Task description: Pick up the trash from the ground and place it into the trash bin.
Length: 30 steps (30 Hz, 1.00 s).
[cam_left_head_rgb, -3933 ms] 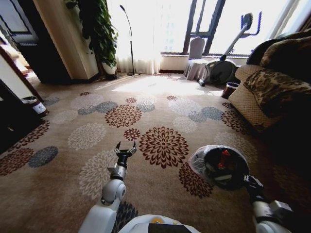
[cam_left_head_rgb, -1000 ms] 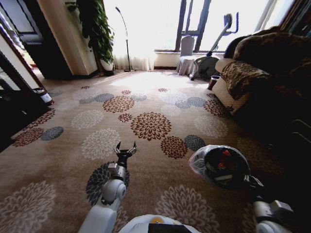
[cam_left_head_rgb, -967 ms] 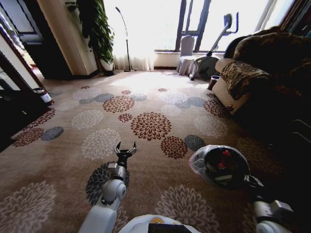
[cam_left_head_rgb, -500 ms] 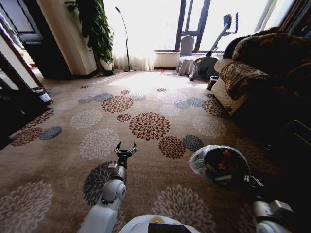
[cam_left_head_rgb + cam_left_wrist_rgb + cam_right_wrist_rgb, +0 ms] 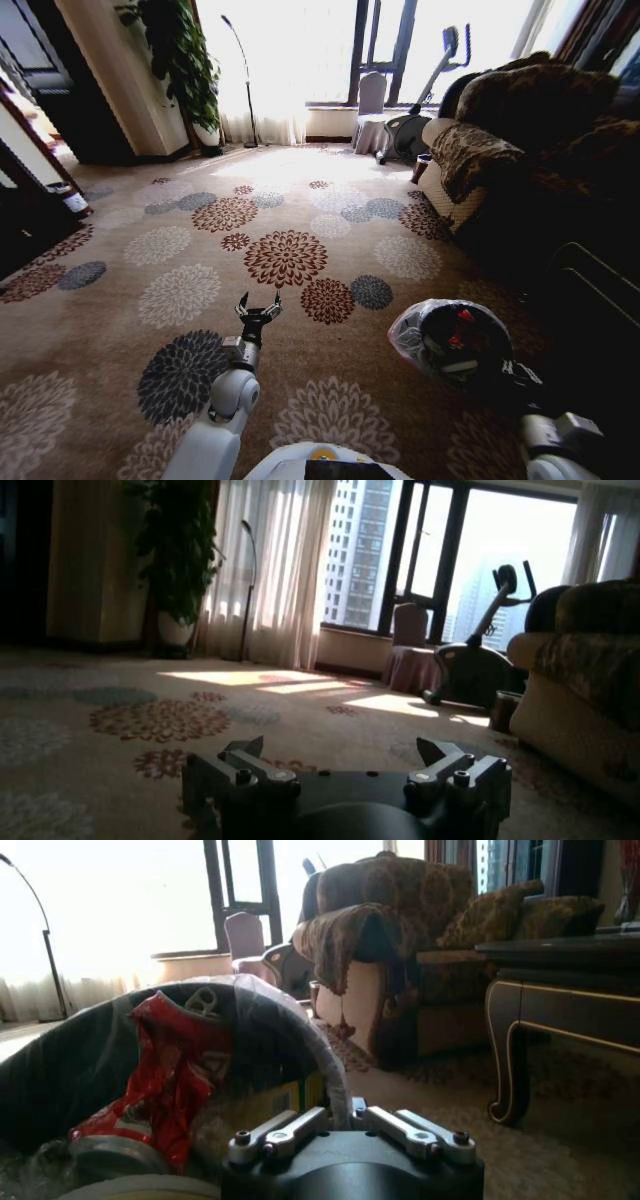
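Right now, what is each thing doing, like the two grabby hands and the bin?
left gripper: open, empty, held above the carpet.
right gripper: shut on the trash bin's rim.
trash bin: carried off the floor, bag-lined, holding a red wrapper.
carpet: no litter seen on it.

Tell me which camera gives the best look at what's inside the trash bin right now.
The right wrist view: the trash bin sits right at the right gripper, which is shut on its rim, and a red wrapper inside shows plainly. The head view shows the bin from above, its contents small and dark. The left wrist view faces away.
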Available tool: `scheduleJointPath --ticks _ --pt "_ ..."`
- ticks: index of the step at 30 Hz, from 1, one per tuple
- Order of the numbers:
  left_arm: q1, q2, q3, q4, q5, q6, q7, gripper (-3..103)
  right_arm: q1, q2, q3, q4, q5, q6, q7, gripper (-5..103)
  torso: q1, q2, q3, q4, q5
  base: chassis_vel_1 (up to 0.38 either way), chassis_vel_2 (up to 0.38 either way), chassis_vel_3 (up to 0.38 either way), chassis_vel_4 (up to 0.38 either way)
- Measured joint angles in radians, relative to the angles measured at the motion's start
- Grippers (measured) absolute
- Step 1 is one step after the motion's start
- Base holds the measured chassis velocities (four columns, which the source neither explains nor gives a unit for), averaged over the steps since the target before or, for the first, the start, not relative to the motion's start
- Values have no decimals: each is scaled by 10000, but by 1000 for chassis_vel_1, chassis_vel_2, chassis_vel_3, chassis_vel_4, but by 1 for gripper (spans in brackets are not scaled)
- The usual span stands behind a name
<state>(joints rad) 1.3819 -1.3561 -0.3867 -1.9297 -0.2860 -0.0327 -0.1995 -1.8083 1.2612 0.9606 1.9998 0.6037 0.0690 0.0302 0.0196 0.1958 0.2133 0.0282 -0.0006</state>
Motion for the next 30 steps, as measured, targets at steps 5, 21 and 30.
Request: scheduleJointPath --ticks 5,21,30 --pt "0 4 -6 1 0 0 0 100 -1 1 -1 0 0 0 -3 1 0 0 1 2 6 102 -177 -107 190" --pt "1 2 -4 0 0 0 -1 100 -5 1 -1 0 0 -1 -5 1 -1 2 1 1 3 121 -187 -126 191" --pt "0 2 -6 1 0 0 -1 100 -1 1 -2 0 0 -1 -9 1 1 1 0 2 7 -1 7 5 -5"
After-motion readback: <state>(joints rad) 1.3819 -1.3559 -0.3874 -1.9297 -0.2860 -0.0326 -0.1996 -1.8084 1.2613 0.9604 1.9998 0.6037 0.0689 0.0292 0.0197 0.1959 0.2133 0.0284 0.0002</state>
